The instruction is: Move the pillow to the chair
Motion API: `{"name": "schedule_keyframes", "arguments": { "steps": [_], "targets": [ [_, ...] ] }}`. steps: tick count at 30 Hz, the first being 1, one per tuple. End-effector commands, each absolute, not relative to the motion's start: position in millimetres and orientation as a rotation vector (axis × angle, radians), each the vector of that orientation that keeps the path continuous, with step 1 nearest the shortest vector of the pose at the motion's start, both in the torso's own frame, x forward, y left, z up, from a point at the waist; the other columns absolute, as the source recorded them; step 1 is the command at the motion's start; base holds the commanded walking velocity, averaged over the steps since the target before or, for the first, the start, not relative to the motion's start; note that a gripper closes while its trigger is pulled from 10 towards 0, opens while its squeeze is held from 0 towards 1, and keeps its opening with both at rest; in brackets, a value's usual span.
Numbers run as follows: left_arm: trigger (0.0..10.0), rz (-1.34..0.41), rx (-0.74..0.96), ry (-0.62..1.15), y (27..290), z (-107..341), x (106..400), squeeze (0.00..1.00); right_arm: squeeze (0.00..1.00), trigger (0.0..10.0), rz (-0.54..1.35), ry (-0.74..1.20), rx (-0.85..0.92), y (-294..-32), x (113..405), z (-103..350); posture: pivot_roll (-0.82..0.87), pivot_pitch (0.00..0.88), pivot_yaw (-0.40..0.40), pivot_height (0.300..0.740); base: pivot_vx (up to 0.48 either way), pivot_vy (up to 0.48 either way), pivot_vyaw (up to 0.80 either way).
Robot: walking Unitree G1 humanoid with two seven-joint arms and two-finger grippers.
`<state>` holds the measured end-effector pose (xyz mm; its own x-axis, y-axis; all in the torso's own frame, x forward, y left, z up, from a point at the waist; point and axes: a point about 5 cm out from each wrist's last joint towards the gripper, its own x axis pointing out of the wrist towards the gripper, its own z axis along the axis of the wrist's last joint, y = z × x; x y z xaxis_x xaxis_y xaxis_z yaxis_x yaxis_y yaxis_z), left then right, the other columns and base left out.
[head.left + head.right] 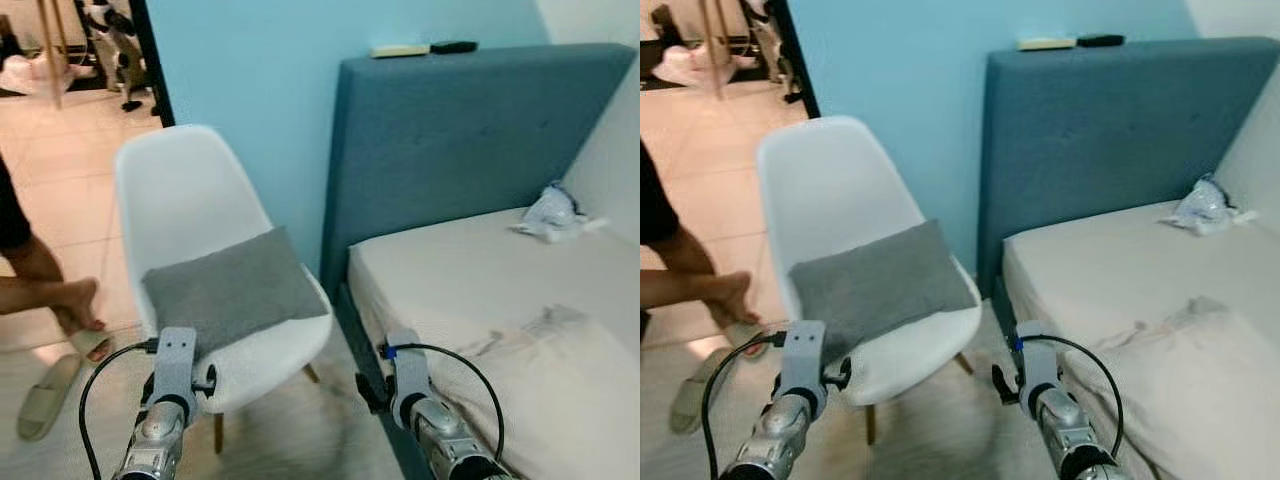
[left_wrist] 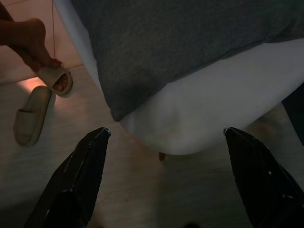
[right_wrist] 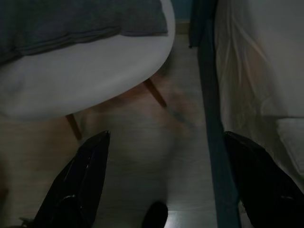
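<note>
A grey pillow (image 1: 232, 288) lies flat on the seat of the white chair (image 1: 185, 190), which stands beside the bed. My left gripper (image 2: 166, 180) is open with nothing between its fingers (image 2: 78, 178); it hovers just in front of the chair's front edge, a little below the pillow's corner (image 2: 118, 107). My right gripper (image 3: 166, 183) is open too and holds nothing. It hangs over the floor between the chair (image 3: 85, 80) and the bed frame. Both silver wrists (image 1: 172, 385) sit low at the near edge of the head views.
A bed (image 1: 470, 270) with a blue-grey headboard (image 1: 470, 130) stands right of the chair, a crumpled bag (image 1: 552, 212) on it. A person's bare legs (image 1: 45, 290) and sandals (image 1: 45, 395) are at the left. Light blue wall behind; a doorway opens far left.
</note>
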<state>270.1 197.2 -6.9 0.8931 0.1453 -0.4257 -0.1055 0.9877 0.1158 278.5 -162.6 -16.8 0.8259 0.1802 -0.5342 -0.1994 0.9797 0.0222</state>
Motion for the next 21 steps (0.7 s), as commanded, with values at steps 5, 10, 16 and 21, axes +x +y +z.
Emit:
{"name": "schedule_keyframes", "arguments": {
  "steps": [5, 10, 16, 21],
  "targets": [
    [10.0, 0.118, 0.091, 0.447, 193.7, -6.7, 270.7, 0.0, 0.0, 10.0, 0.18, 0.587, -0.024, -166.7, 273.4, -21.4, 0.0, 0.065, -0.039, 0.74, 0.0, 0.0, 0.0],
    [10.0, 0.113, 0.091, 0.446, 194.0, -5.6, 272.8, 0.0, 0.0, 10.0, 0.178, 0.59, -0.022, -164.6, 272.2, -22.7, 0.0, 0.061, -0.035, 0.74, 0.0, 0.0, 0.0],
    [10.0, 0.112, 0.095, 0.446, 193.9, -5.0, 273.7, 0.0, 0.0, 10.0, 0.173, 0.589, -0.02, -164.5, 272.3, -22.7, 0.0, 0.06, -0.031, 0.74, 0.0, 0.0, 0.0],
    [10.0, 0.118, 0.086, 0.463, 193.4, -5.5, 275.0, 0.0, 0.0, 10.0, 0.168, 0.588, -0.022, -166.0, 272.5, -22.3, 0.0, 0.061, -0.031, 0.74, 0.0, 0.061, 0.0]
  ]
}}
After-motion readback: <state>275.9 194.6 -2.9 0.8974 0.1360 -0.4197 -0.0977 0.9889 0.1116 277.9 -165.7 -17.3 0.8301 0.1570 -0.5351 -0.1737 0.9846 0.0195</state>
